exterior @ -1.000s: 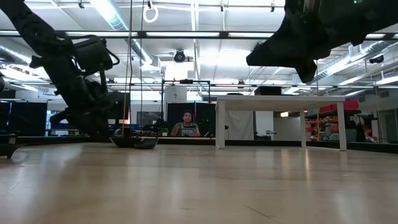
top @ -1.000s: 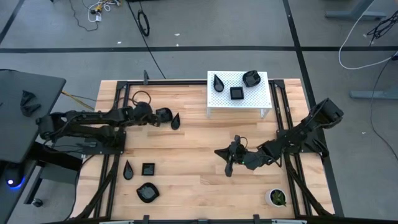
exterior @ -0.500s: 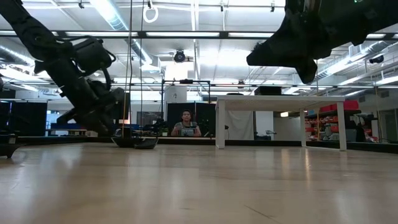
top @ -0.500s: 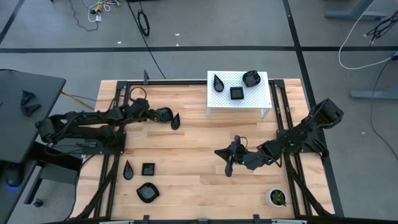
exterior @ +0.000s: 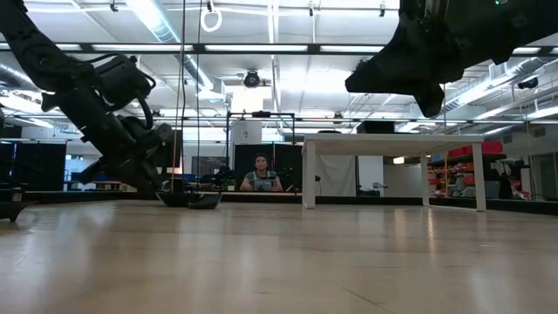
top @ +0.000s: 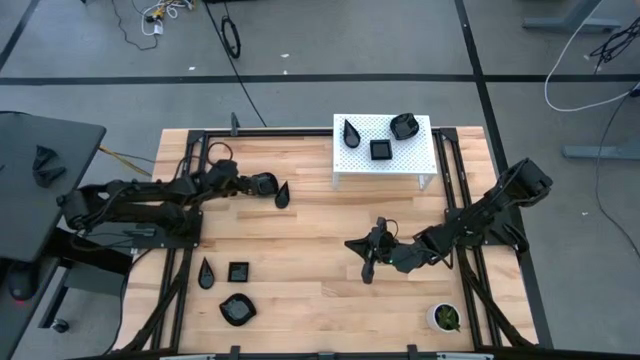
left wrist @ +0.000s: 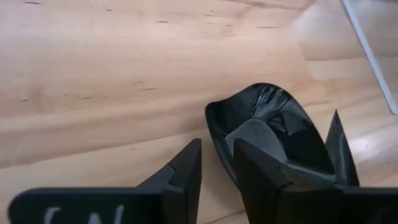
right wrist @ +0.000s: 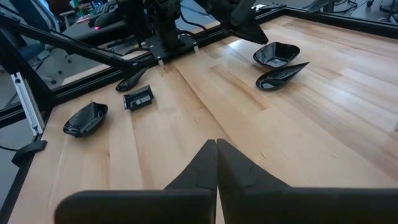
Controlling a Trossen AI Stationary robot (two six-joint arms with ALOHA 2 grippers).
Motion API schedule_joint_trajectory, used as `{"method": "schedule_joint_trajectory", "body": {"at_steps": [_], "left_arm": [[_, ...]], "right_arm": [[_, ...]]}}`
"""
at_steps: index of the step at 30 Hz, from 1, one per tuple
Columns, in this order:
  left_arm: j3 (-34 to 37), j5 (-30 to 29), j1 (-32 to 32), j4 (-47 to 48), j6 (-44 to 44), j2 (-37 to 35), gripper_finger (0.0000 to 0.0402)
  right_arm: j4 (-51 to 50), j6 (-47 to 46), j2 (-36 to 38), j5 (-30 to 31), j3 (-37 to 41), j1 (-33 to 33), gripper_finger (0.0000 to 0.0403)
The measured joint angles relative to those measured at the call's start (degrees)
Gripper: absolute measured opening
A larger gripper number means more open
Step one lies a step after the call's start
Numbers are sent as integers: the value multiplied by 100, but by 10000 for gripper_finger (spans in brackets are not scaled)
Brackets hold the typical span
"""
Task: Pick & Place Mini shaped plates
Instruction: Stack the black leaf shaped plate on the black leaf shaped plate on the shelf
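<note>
My left gripper (top: 248, 182) is low over the far-left part of the table, at a rounded black dish (top: 263, 183) that sits on the wood. In the left wrist view its fingers (left wrist: 217, 165) are a narrow gap apart, one over the dish's hollow (left wrist: 273, 124), one outside its rim. A teardrop dish (top: 283, 195) lies just right of it. Three more dishes lie near-left: teardrop (top: 206, 272), square (top: 238, 271), oval (top: 237, 309). My right gripper (top: 367, 265) hangs shut above the table's middle, touching nothing (right wrist: 216, 149). My left gripper straddles the rounded dish's rim (left wrist: 214, 127) on the side toward the table's left, coming slanting down from the left. I cannot tell whether either finger touches the rim. The dish sits flat on the table.
A white perforated stand (top: 420, 150) at the far edge carries a teardrop (top: 350, 132), a square (top: 380, 150) and a rounded dish (top: 403, 126). A small white pot with a green plant (top: 445, 317) stands near-right. A person sits in the room beyond (exterior: 261, 174).
My left arm has shifted a little at the rounded dish, its wrist tipping further over. The dish and the teardrop beside it have stayed where they were.
</note>
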State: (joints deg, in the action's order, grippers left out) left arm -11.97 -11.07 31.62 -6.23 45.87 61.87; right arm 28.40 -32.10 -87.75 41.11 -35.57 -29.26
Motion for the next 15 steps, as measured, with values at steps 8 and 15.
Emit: {"method": "schedule_joint_trajectory", "body": {"at_steps": [8,15], "left_arm": [[166,-39,-2,-381,99,0,75],[170,-71,-2,-388,11,131,99]], "right_arm": [[-2,2,0,1,0,9,5],[-2,20,0,4,0,37,5]]}}
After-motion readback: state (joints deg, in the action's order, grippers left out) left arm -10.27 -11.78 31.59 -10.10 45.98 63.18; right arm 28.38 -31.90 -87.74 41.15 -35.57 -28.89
